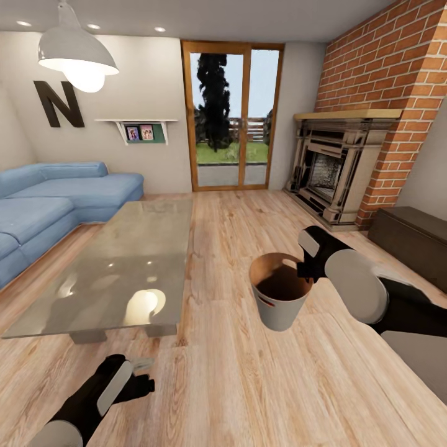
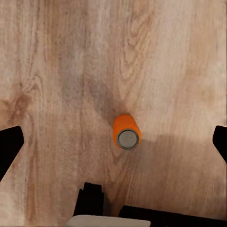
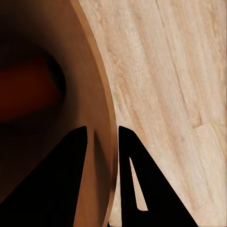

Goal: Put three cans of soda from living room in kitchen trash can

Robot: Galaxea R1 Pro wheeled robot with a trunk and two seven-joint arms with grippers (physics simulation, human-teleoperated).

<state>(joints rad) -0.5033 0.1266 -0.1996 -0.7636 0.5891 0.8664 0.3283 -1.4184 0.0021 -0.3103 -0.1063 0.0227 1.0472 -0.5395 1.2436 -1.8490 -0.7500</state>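
Head view: right end effector (image 3: 101, 137) grips bin (image 1: 280, 310) rim; left end effector (image 2: 113, 144) open above orange can (image 2: 126, 132).

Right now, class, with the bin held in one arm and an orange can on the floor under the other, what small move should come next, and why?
Probably lower the left gripper over the orange can: it stands upright on the floor between the wide-open jaws, not yet gripped. The right gripper already pinches the bin by its rim.

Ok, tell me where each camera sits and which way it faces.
Head: high, looking forward and down at the living room; both arms show, right gripper holding the trash can.
Left wrist: looks straight down at an orange soda can on the floor; dark fingertips at the edges.
Right wrist: fingers straddle the bin's rim.
Head and right wrist share the bin.
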